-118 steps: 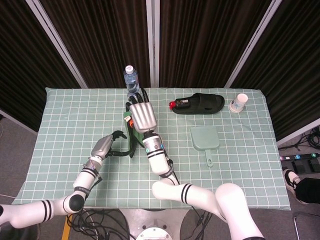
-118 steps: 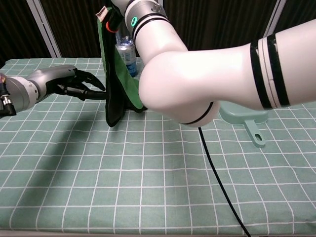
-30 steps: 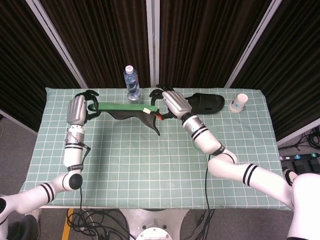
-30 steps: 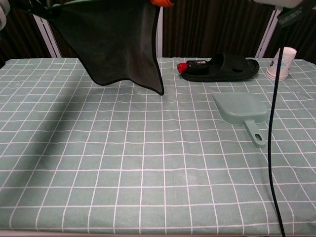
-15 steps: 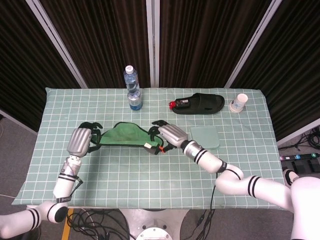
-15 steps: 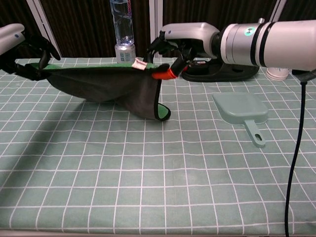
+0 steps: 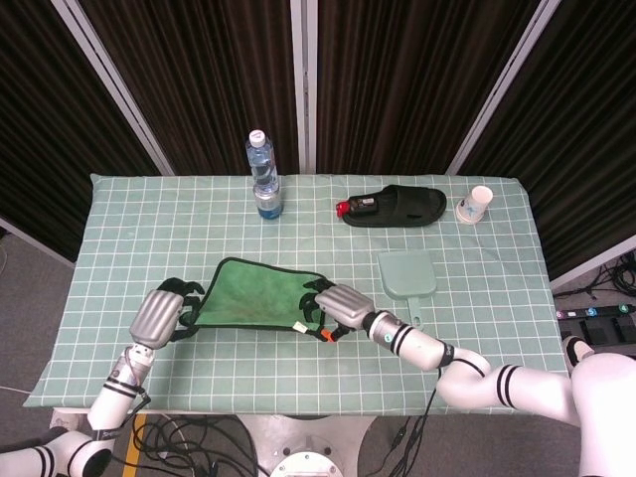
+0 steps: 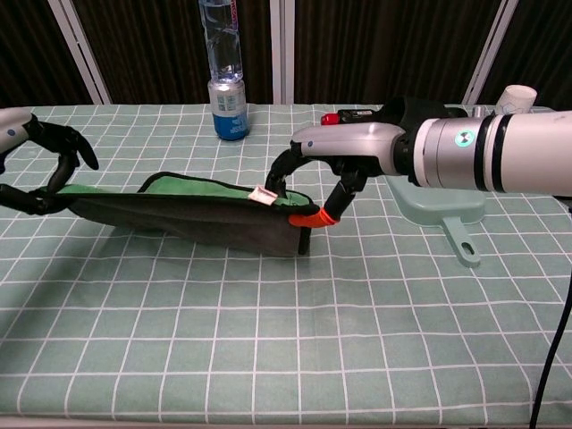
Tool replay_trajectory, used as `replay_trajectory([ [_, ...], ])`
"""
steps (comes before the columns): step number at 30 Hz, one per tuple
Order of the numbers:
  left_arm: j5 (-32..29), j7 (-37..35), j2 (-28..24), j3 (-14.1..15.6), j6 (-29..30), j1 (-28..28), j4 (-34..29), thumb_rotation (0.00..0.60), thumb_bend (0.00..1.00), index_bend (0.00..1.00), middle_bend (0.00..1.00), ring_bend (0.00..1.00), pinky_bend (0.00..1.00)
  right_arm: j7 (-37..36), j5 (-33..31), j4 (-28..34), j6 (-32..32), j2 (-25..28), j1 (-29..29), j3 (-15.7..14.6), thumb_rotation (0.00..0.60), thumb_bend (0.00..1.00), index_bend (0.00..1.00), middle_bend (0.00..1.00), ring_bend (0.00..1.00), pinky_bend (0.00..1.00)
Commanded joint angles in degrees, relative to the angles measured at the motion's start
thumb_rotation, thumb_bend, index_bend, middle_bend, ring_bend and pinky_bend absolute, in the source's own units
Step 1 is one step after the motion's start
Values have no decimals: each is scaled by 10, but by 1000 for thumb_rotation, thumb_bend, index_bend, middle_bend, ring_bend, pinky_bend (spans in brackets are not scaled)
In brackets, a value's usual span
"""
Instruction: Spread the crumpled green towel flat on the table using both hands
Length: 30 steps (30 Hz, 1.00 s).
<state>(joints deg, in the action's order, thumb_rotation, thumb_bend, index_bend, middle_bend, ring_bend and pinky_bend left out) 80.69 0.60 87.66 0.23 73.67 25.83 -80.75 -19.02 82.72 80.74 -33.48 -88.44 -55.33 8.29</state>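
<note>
The green towel (image 7: 256,294) with dark edging is held up by both hands over the table's middle, its near edge still lifted a little (image 8: 197,217). My left hand (image 7: 159,314) pinches its left corner, seen at the left edge in the chest view (image 8: 36,170). My right hand (image 7: 336,306) pinches the right corner beside a white tag and an orange loop (image 8: 315,220); in the chest view the right hand (image 8: 335,156) sits just above the towel's right end.
A water bottle (image 7: 262,179) stands behind the towel. A black slipper (image 7: 395,207) and a paper cup (image 7: 477,203) sit at the back right. A pale green dustpan (image 7: 406,277) lies right of my right hand. The checked tablecloth (image 7: 477,328) covers the table.
My right hand came down, and both hands moved toward the front edge with the towel. The towel went from hanging stretched in the air to sagging low over the cloth.
</note>
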Motion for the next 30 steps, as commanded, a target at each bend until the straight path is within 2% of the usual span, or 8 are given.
replay_trajectory([
  [1, 3, 27, 1, 9, -17, -2, -5, 600, 387, 783, 465, 376, 261, 26, 2, -7, -18, -15, 8, -13, 584, 491, 605, 235, 13, 0],
  [9, 0, 73, -11, 27, -66, 1, -36, 600, 357, 701, 439, 367, 251, 108, 10, -13, -50, -41, 25, -46, 539, 455, 583, 224, 1, 0],
  [14, -13, 107, -32, 31, -103, 10, -73, 600, 313, 549, 397, 345, 244, 150, 10, -8, -61, -49, 37, -64, 521, 413, 570, 216, 0, 0],
  [19, -28, 135, -66, 37, -141, 22, -127, 600, 277, 338, 322, 302, 233, 190, 12, -3, -72, -52, 46, -78, 511, 381, 548, 203, 0, 0],
  [25, -30, 143, -100, 38, -160, 31, -184, 600, 225, 279, 295, 282, 229, 230, 13, 2, -81, -56, 57, -92, 483, 351, 496, 171, 0, 0],
  [27, -32, 144, -108, 36, -162, 32, -197, 600, 185, 262, 283, 275, 225, 246, 13, 2, -84, -57, 60, -96, 463, 313, 462, 154, 0, 0],
  [30, -21, 144, -109, 33, -153, 32, -200, 600, 138, 245, 274, 274, 225, 265, 13, 5, -89, -56, 66, -101, 371, 114, 355, 114, 0, 0],
])
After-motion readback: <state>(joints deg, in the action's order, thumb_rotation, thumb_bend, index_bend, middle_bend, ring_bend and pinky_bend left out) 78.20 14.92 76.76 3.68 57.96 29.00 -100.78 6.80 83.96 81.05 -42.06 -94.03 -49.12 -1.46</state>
